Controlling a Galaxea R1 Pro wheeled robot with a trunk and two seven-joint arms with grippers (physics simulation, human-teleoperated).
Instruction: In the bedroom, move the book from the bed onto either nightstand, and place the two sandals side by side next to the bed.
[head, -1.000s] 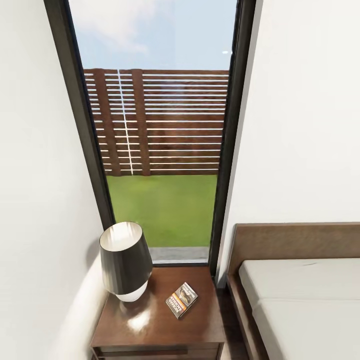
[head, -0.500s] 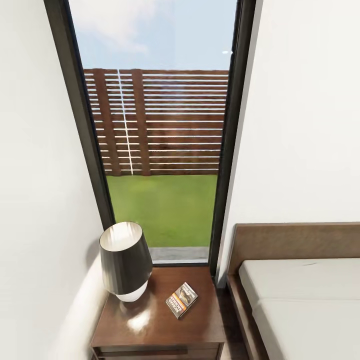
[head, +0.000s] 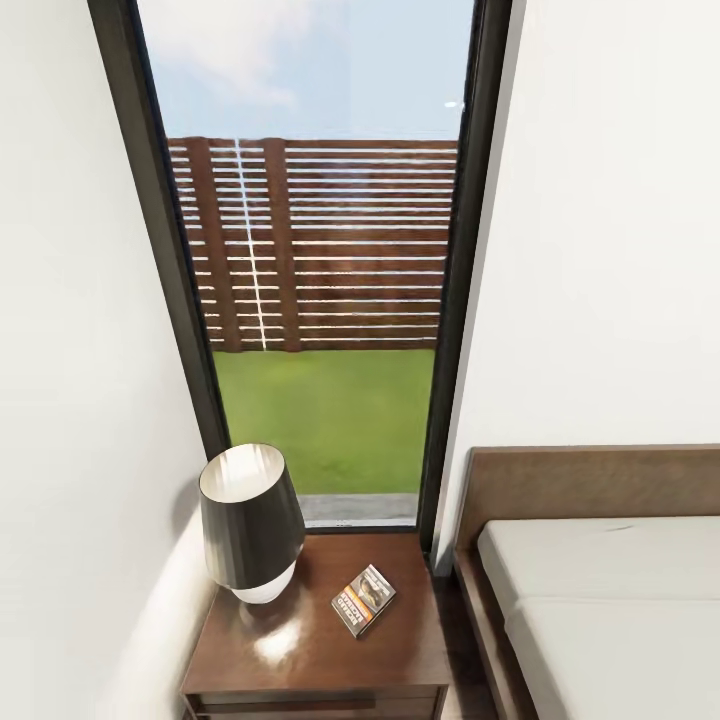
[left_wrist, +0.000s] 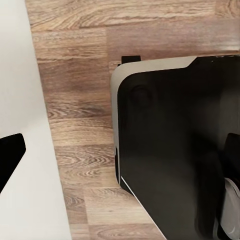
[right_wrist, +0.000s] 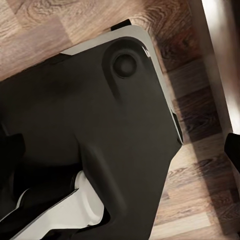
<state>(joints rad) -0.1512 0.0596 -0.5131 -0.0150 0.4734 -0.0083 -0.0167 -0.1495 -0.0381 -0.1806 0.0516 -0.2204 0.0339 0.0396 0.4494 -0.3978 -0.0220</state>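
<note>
While the lamp (head: 251, 525) stands beside it, the book (head: 364, 599) apparently lies flat on the nightstand (head: 300, 650).

Glossy black base shell (left_wrist: 170, 150) with pale grey rim; round boss (recessed) (right_wrist: 125, 64); white fitting (right_wrist: 75, 212).

Glossy dark-brown wood nightstand (head: 330, 640) with a bright sheen, paper-covered book (head: 364, 599), matt smooth grey mattress on the bed (head: 600, 610), grained wood-plank floor (left_wrist: 80, 100), smooth black robot base (right_wrist: 100, 130)
</note>
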